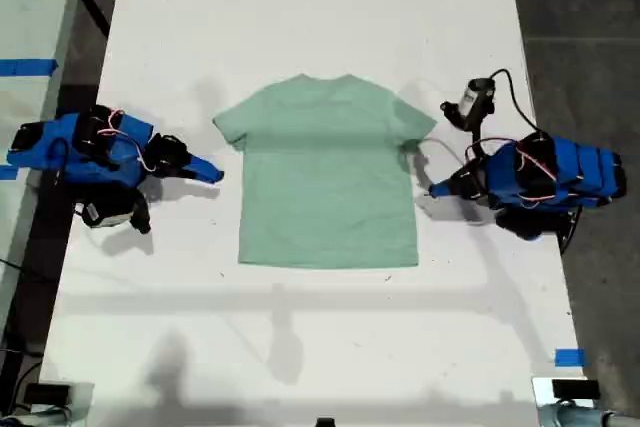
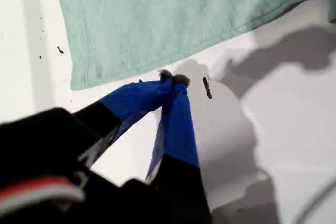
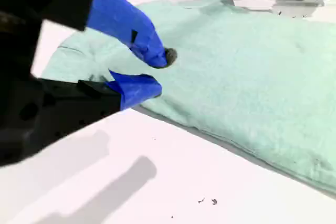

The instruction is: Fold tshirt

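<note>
On a white table (image 1: 300, 7), at the exterior view's left, my second gripper (image 1: 212, 173) is seen lying low with its blue-taped jaws parted a little and nothing held between them, just beside one side edge of the tshirt (image 1: 328, 177). The pale mint-green tshirt is spread flat in the middle of the table, neck towards the far edge. At the exterior view's right, my first gripper (image 1: 434, 190) is seen with its tips pressed together and empty, just beside the other side edge.
</note>
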